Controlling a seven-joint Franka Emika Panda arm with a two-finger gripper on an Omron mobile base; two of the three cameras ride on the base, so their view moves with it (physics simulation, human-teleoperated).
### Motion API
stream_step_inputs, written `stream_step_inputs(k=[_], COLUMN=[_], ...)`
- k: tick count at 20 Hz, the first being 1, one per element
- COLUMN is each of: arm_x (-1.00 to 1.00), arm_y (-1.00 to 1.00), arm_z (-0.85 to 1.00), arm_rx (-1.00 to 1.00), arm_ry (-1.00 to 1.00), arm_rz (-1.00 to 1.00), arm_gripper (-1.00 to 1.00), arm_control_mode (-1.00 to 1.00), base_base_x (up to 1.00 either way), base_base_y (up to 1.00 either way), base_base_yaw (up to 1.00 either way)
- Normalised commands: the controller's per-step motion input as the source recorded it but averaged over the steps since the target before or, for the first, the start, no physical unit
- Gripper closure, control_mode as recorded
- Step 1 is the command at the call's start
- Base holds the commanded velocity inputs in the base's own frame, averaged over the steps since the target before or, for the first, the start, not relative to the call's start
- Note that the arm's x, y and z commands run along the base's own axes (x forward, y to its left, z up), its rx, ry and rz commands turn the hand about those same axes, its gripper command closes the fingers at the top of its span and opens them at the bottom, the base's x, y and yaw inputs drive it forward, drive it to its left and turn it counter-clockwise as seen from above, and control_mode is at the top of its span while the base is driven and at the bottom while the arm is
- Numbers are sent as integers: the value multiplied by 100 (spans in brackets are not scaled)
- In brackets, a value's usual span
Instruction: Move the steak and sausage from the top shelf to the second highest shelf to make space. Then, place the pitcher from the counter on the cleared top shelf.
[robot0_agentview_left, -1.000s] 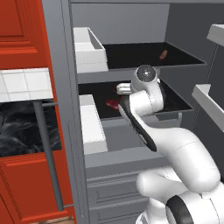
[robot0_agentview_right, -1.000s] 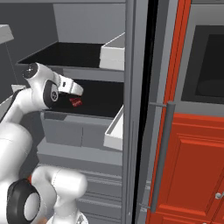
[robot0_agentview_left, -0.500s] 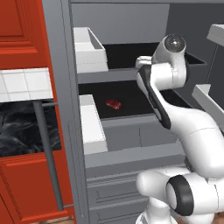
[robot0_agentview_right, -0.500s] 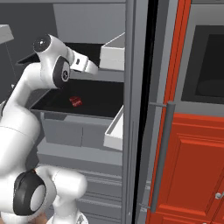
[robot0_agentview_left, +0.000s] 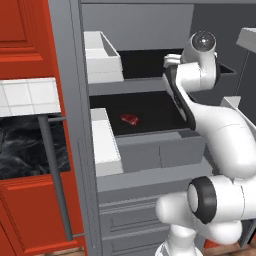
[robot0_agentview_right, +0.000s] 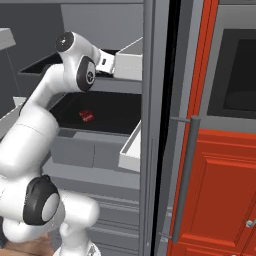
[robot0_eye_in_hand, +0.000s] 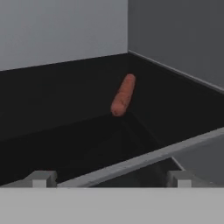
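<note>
While the arm is reaching up toward the higher black shelf, the gripper (robot0_eye_in_hand: 111, 177) is showing its two finger tips at the bottom edge of the hand view, standing wide apart with nothing between them, so the jaws are released and empty. Above them, near the centre of that view, the sausage (robot0_eye_in_hand: 123, 95) is lying on the black surface of the top shelf (robot0_eye_in_hand: 52, 113), well apart from the finger tips and beyond the shelf's grey front edge; it is lying slanted, its upper end pointing toward the back corner where the two grey walls meet. In the left base view the steak (robot0_agentview_left: 129, 119) is resting at centre frame on the second highest shelf (robot0_agentview_left: 150, 112), toward its left side, below the level of the hand. In the right base view the steak (robot0_agentview_right: 86, 115) is sitting left of centre on that same lower shelf (robot0_agentview_right: 107, 112), under the arm's raised wrist. A white door bin (robot0_agentview_left: 102, 57) is hanging at upper left of the left base view.
</note>
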Motion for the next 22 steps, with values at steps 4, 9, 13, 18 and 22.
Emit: stream_step_inputs(k=[4, 9, 13, 18, 22], arm_x=[83, 85, 82, 85, 76], arm_y=[-26, -38, -21, -19, -27], arm_z=[-13, -11, -3, -7, -11], arm_rx=[0, 0, 0, 0, 0], arm_ry=[4, 3, 3, 5, 7], arm_rz=[-11, -9, -5, -4, -3], arm_gripper=[-100, -100, -100, -100, 100], arm_control_mode=[-100, -100, -100, -100, -100], base_base_x=[0, 0, 0, 0, 0], base_base_y=[0, 0, 0, 0, 0], base_base_yaw=[0, 0, 0, 0, 0])
